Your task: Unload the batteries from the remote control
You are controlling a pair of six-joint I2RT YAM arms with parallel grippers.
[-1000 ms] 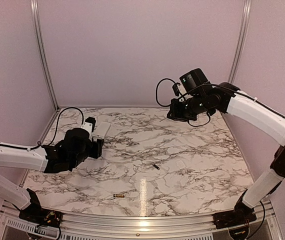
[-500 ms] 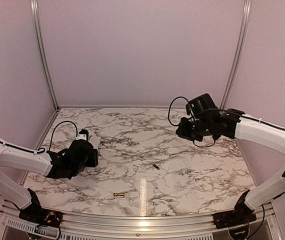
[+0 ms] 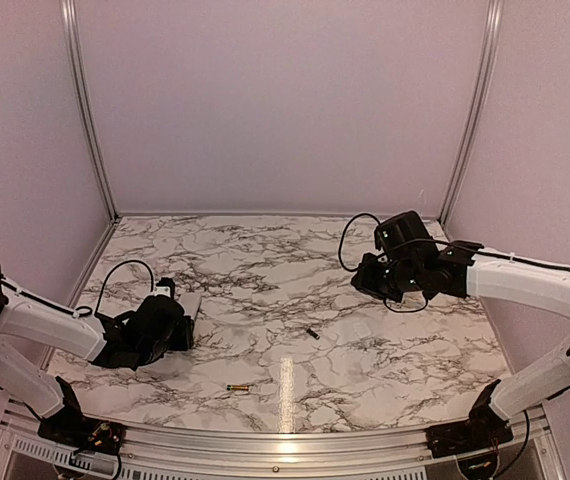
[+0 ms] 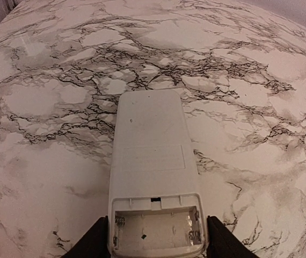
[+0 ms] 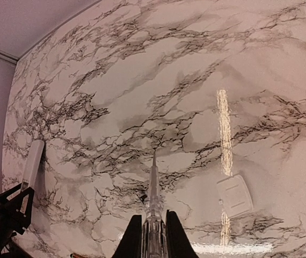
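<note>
The white remote control lies back-up on the marble table, and its battery recess is open and empty. My left gripper is shut on the recess end, one finger on each long side. In the top view the remote sticks out beyond the left gripper at the left of the table. A gold battery lies near the front edge. A dark battery lies at mid-table. My right gripper is shut on a clear pointed tool and hangs above the table at the right.
The small flat white cover plate lies on the table right of the dark battery; it also shows in the right wrist view. Pink walls with metal posts close the back and sides. A bright light streak reflects near the front.
My left arm has drawn back and down toward the near left, carrying the remote with it. My right arm has swung down and to the right with the clear tool.
</note>
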